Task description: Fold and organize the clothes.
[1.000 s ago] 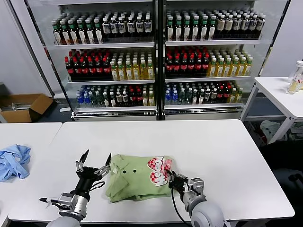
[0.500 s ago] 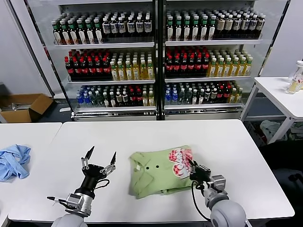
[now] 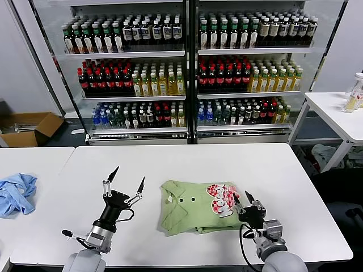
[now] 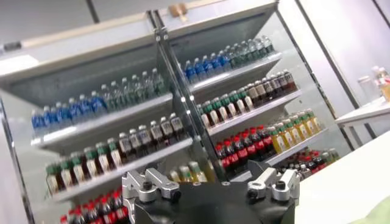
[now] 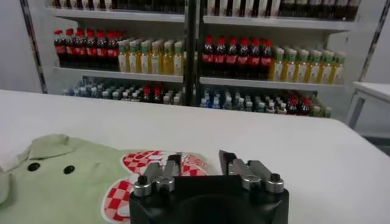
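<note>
The light green collared shirt [image 3: 190, 208] lies folded on the white table [image 3: 187, 161], with its dark buttons up and its red-and-white checkered print [image 3: 222, 199] at its right end. My right gripper [image 3: 246, 205] is a little above the table at the shirt's right edge. In the right wrist view this gripper [image 5: 201, 159] is open, the print [image 5: 131, 181] lies just beyond one finger, and the shirt [image 5: 67, 182] spreads to the side. My left gripper [image 3: 128, 180] is open and empty. It points upward above the table, left of the shirt and apart from it.
A crumpled blue cloth [image 3: 16, 192] lies on the neighbouring table at the left. Glass-fronted coolers full of bottles [image 3: 187, 73] stand behind. A cardboard box [image 3: 28, 127] sits on the floor at the left. A side table [image 3: 334, 110] stands at the right.
The shirt has slid to the right across the table together with my right gripper. My left gripper has moved only a little.
</note>
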Available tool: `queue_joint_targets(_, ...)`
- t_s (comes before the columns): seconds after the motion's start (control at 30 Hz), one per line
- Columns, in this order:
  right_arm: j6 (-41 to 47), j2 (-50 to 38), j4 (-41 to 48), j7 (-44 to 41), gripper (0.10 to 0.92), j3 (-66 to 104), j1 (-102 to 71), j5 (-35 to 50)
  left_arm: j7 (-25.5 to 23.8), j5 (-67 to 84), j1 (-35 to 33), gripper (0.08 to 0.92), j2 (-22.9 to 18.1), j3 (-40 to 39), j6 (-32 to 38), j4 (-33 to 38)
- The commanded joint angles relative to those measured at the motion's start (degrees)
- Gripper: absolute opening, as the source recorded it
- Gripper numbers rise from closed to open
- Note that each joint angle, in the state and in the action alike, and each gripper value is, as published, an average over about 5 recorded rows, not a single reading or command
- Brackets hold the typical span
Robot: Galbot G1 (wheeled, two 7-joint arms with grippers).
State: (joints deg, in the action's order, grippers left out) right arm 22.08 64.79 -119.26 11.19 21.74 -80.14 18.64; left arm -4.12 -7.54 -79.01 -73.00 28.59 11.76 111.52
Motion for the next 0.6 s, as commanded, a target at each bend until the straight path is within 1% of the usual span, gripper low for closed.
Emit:
queue_joint_targets(0.03, -3.4, -0.8, -1.1, -1.1, 0.543, 4.4, 0.2, -5.2, -1.7, -8.8, 3.1, 0.823, -1.3, 0.7, 6.5, -2.8)
queue_joint_targets(0.1, -4.7, -0.9, 0.3, -1.2, 0.595, 5.1, 2.2, -6.1, -1.7, -6.8, 3.7, 0.823, -1.8, 0.9, 6.7, -3.0)
queue_joint_targets(0.27, -7.7, -1.6, 4.9, -2.1, 0.734, 5.8, 6.6, -9.3, -1.7, 2.5, 4.5, 0.822, -2.5, 1.1, 4.3, -2.7)
queue_joint_targets(0.37, -9.4, -1.6, 8.1, -2.4, 0.799, 5.7, 8.7, -10.2, -1.6, 4.1, 4.8, 0.823, -2.9, 1.4, 4.1, -2.9)
queue_joint_targets(0.43, -9.8, -1.6, 9.6, -2.5, 0.816, 5.6, 9.8, -10.1, -1.4, 4.3, 4.7, 0.823, -3.0, 1.4, 3.8, -2.9)
queue_joint_targets(0.6, -10.1, -1.9, 11.0, -2.5, 0.822, 5.6, 11.2, -9.2, -1.2, 4.2, 3.8, 0.823, -3.5, 1.4, 3.2, -3.1)
